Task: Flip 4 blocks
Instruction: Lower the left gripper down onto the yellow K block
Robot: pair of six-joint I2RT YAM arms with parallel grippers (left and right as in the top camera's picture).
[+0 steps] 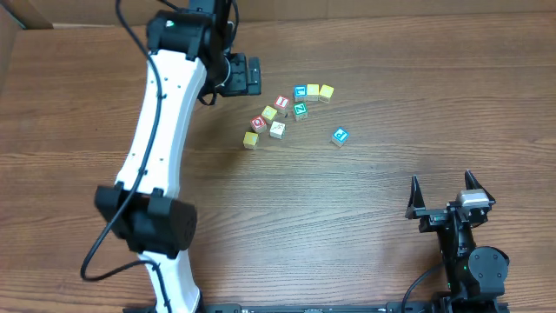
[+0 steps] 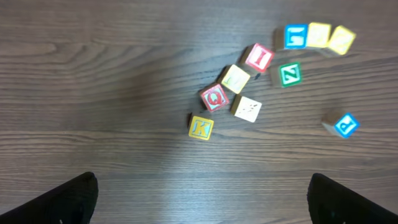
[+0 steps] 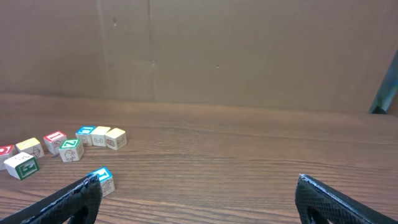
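**Operator:** State of the fingers?

**Technician:** The left fingers (image 2: 62, 202) are spread wide and empty. They hover over the far side of the counter (image 1: 347, 226), just left of the blocks. The right fingers (image 3: 62, 205) are also wide and empty, at the near right, well apart from the blocks.

**Operator:** Block positions?

**Technician:** They are clustered at far centre.
- The K block (image 2: 200, 127) is at the near-left end.
- The cream block (image 2: 247, 108) sits just beside the Q block (image 2: 214, 98).
- The Z block (image 2: 289, 74) is further right.
- The P block (image 2: 345, 124) stands alone, right of the cluster.

**Operator:** Current step?

**Technician:** Judged to be the approach before a grasp. How many blocks are already flipped cannot be told.

**Operator:** Next move?

**Technician:** Select a block with free sides; the P block looks easiest. Lower the left fingers across two opposite faces, close, lift, turn the block and set it down. The cream block is crowded, so its neighbours may get nudged.
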